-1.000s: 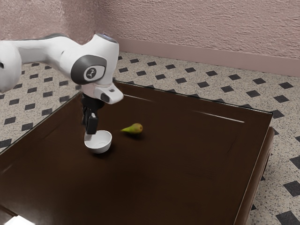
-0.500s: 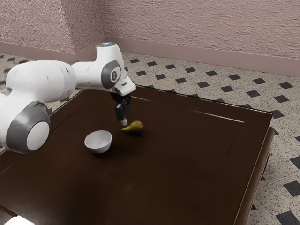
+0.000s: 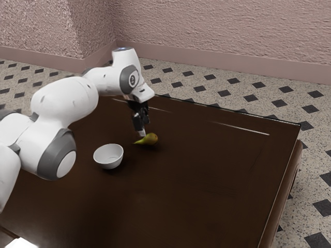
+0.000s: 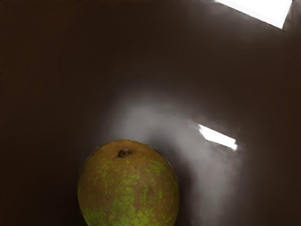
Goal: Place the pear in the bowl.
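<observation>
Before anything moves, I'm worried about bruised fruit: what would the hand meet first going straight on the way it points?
Most likely the pear: the hand points down close to it in the exterior view, and it looms large in the wrist view. Depth is unclear; the table could come first.

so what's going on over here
A robot arm is working on getting the pear into the bowl. Its tool hangs low right by the pear, which lies on its side on the dark table; whether the two touch, the pictures don't settle. The bowl sits upright a little way off, and the pear isn't in it yet.
</observation>
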Motion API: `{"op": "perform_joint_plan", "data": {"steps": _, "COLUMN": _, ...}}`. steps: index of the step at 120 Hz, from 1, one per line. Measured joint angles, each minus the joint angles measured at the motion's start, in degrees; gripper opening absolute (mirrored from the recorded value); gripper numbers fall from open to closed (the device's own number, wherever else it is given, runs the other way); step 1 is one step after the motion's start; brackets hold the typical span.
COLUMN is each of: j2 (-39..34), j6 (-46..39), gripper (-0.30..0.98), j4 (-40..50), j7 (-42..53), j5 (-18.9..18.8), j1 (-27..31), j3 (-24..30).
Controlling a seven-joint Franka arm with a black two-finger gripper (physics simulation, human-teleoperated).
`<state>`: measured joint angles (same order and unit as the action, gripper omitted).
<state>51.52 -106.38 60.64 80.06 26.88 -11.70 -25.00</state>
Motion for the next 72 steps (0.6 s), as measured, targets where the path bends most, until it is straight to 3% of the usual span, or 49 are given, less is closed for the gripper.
{"op": "perform_joint_plan", "data": {"steps": 72, "j2": 7.84, "j6": -0.79, "gripper": 0.69, "j4": -4.11, "j7": -7.89, "j5": 3.56, "j1": -0.06, "j3": -1.56}}
